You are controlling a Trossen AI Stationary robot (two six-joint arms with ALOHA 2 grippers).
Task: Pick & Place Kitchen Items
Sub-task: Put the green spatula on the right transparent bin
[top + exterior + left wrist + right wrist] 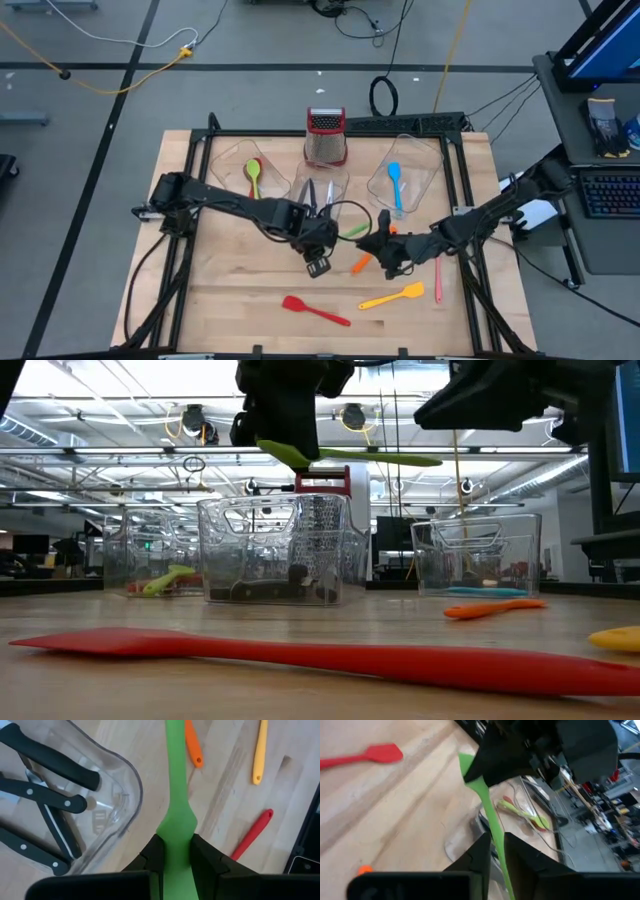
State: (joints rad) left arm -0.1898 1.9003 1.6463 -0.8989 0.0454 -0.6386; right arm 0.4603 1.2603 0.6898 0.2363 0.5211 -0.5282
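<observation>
Nearest the front edge of the table (240, 330) lies the red spatula (314, 310), flat on the wood; just right of it the yellow spatula (392, 297), then a thin pink utensil (437, 279) near the right frame rail. Open board to the front left. Behind these, an orange utensil (361, 263) lies on the wood directly under the 2 grippers. Mid-table, above the surface: the green spatula (176, 815) is held roughly level between both arms. Left gripper (175, 857) is clenched on its wide blade end; right gripper (497, 855) is near the thin handle, not holding it. The arms nearly meet here, little room between them. Beyond, 3 clear tubs in a row: the middle tub (320, 190) holds black-handled knives (45, 795) and sits just beside the held spatula; the left tub (235, 165) holds a green spoon (253, 176) and a red utensil (257, 165); the right tub (410, 170) holds a blue spatula (395, 183). Farthest back, a steel box grater (325, 138) with red top stands upright behind the middle tub.
</observation>
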